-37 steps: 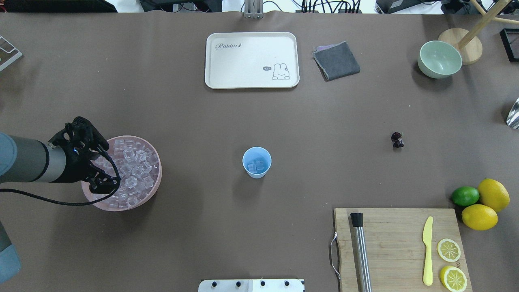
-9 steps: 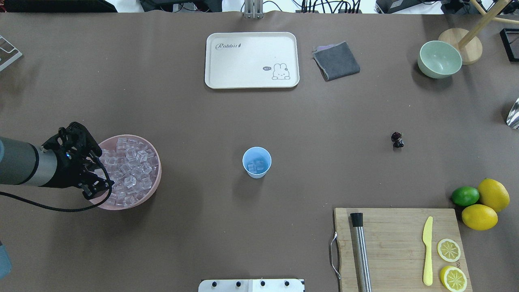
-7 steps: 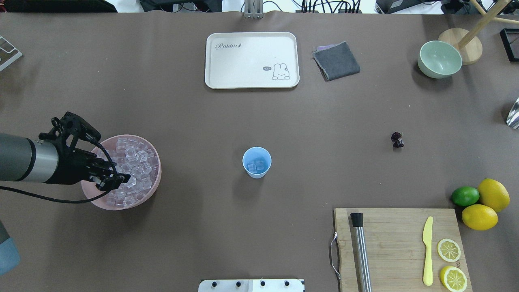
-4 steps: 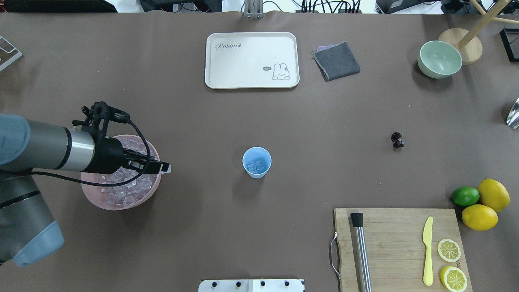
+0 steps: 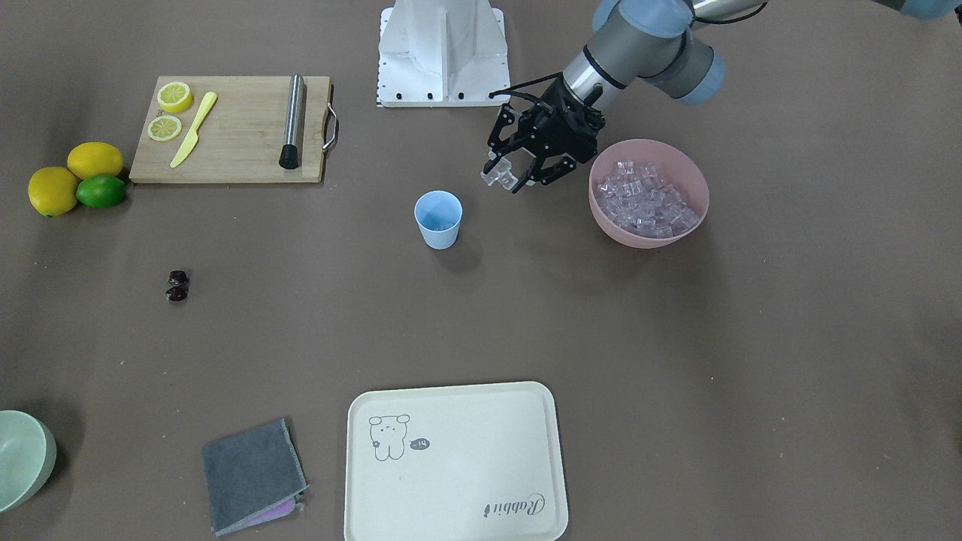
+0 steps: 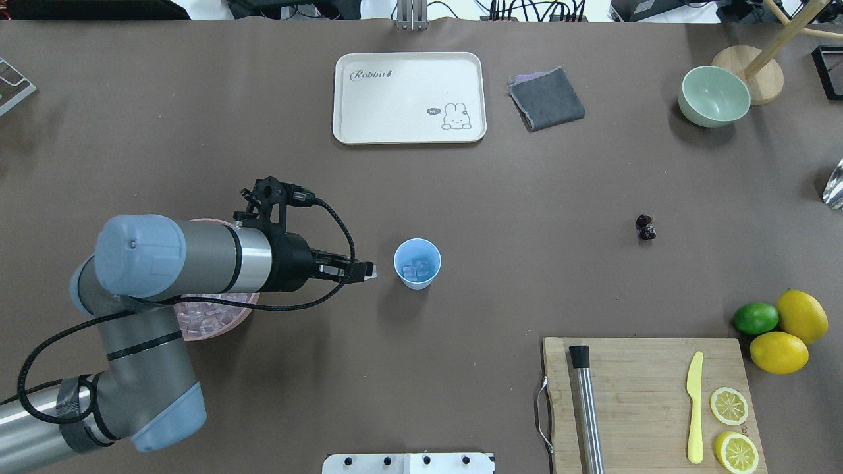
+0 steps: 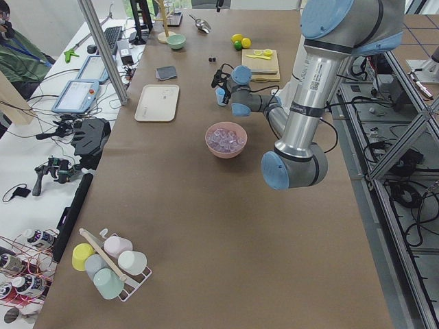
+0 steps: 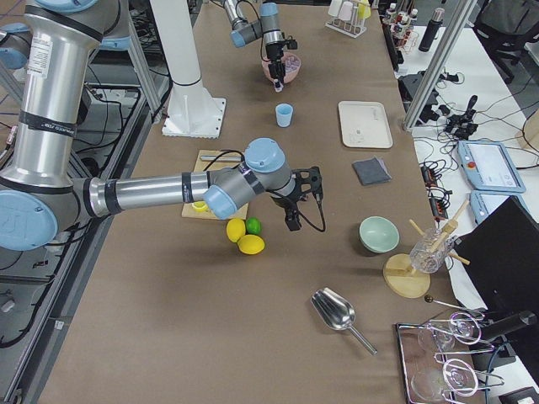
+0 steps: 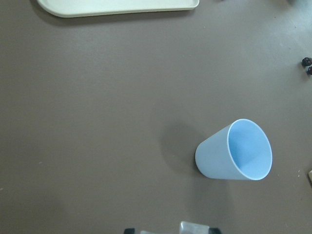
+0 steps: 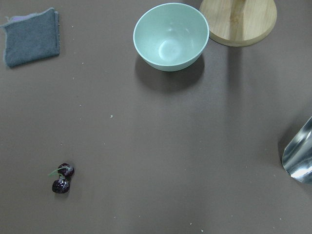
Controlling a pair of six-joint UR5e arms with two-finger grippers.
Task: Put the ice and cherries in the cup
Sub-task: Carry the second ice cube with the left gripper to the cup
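The light blue cup (image 6: 417, 263) stands upright mid-table with a few ice cubes (image 6: 415, 270) inside; it also shows in the front view (image 5: 437, 219) and the left wrist view (image 9: 235, 151). My left gripper (image 6: 366, 270) is shut on two clear ice cubes (image 5: 500, 175), held above the table just beside the cup, between it and the pink bowl. More ice (image 5: 642, 197) fills that bowl. The cherries (image 6: 646, 226) lie alone on the table far to the right, also in the right wrist view (image 10: 62, 178). My right gripper (image 8: 292, 220) shows only in the exterior right view; I cannot tell its state.
The pink bowl (image 5: 643, 238) sits beside my left arm. A cutting board (image 6: 649, 401) with a steel muddler, yellow knife and lemon slices is front right, lemons and a lime (image 6: 755, 318) beside it. A cream tray (image 6: 409, 97), grey cloth (image 6: 546, 99) and pale green bowl (image 6: 714, 95) lie at the far side.
My left gripper has come up out of the pink bowl with two ice cubes and moved right, from over the bowl to just beside the cup.
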